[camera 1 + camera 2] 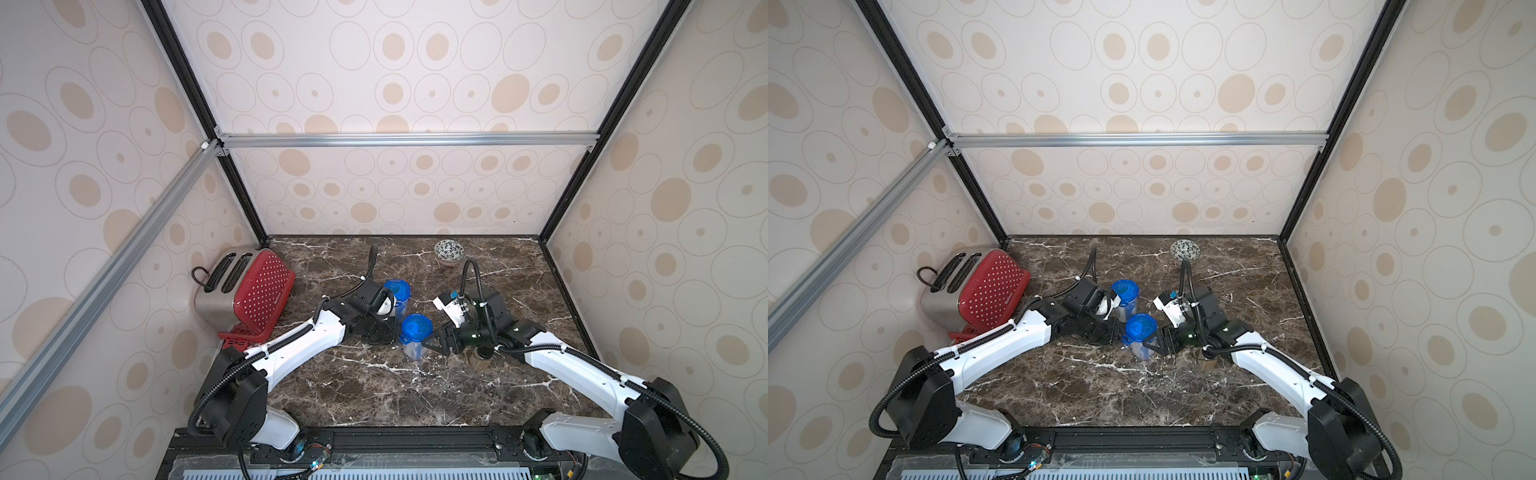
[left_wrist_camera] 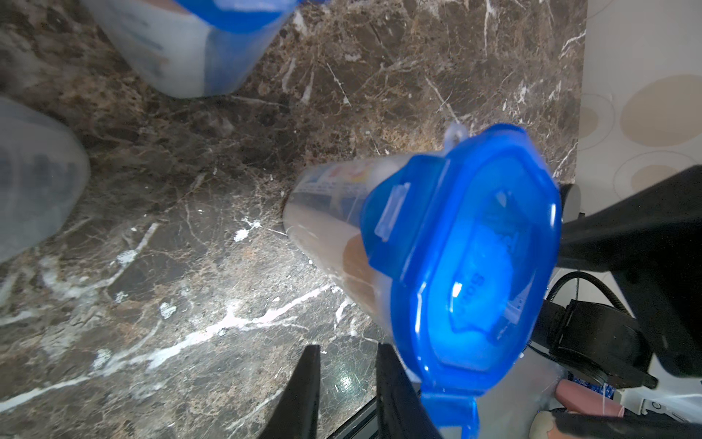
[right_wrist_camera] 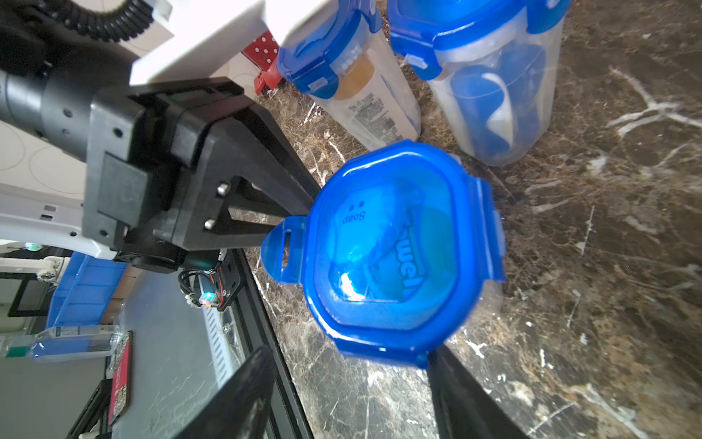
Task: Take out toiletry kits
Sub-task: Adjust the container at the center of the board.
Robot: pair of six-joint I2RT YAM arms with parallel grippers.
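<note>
Jars (image 1: 398,300) with blue clip tops stand grouped at the middle of the worktop (image 1: 374,395), and the toiletry kits (image 3: 374,102) lie sealed inside them, so none is out yet. Work centres on the nearest jar (image 1: 413,353), whose blue lid (image 3: 399,247) shows a soap packet (image 3: 351,228) beneath. At its right, the right hand (image 3: 351,353) has its jaws spread at the near edge of the jar's lid, probably to steady it; whether they press it cannot be told. From the left, the left hand (image 2: 347,347), narrowly parted and empty, sits just beside the lid's flipped-out clip (image 3: 285,243), likely placed to lever the lid off.
</note>
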